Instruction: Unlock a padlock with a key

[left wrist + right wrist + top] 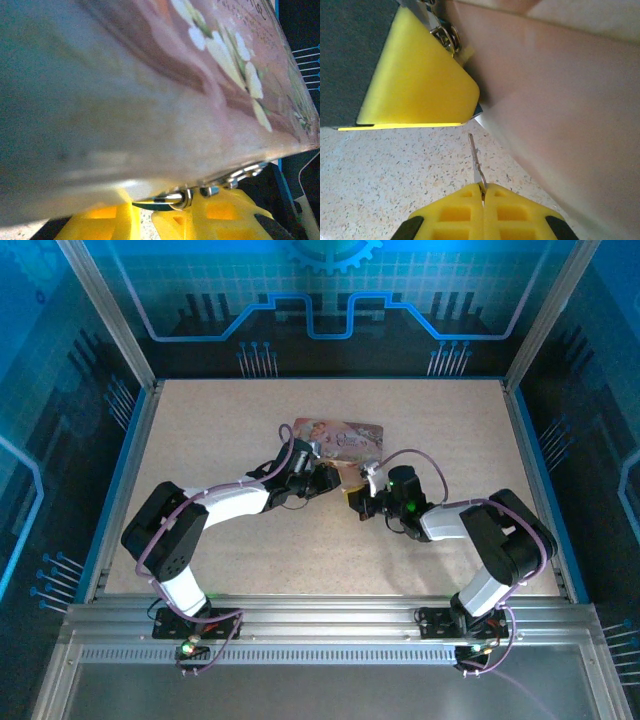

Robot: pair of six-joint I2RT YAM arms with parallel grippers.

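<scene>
Right end effector (482, 192): my two yellow ribbed plastic fingers are pressed fully together, pinching the near end of the key (476, 161). The key is a thin, flat sliver of bright metal. It stands out of the fingertips and points away from me, just above the desk (380, 170), whose surface is pale, speckled and stone-like. The tip of the key stops just short of the rounded corner of a smooth yellow finger (415, 75) of my other arm; the two are close but apart.

Left end effector (145, 212): my yellow fingers are drawn in to a narrow gap. A small curved metal part, which I take for the padlock (167, 200), sits at the fingertips and appears to be gripped there. Its polished loop catches the light and there is a bluish tint below it. It lies against the lower edge of the pink tin (150, 100). From my right wrist the same small metal rings (447, 37) show at the far edge of that left finger, touching the tin wall.

The tin is a flat rectangular box with a glossy pink side and a lid printed with pale flowers and script.

From above, the tin (340, 432) lies at mid-desk towards the far side. Both end effectors, left (320, 478) and right (358, 502), meet at its near edge, with the left arm reaching in from the left and the right arm from the right
</scene>
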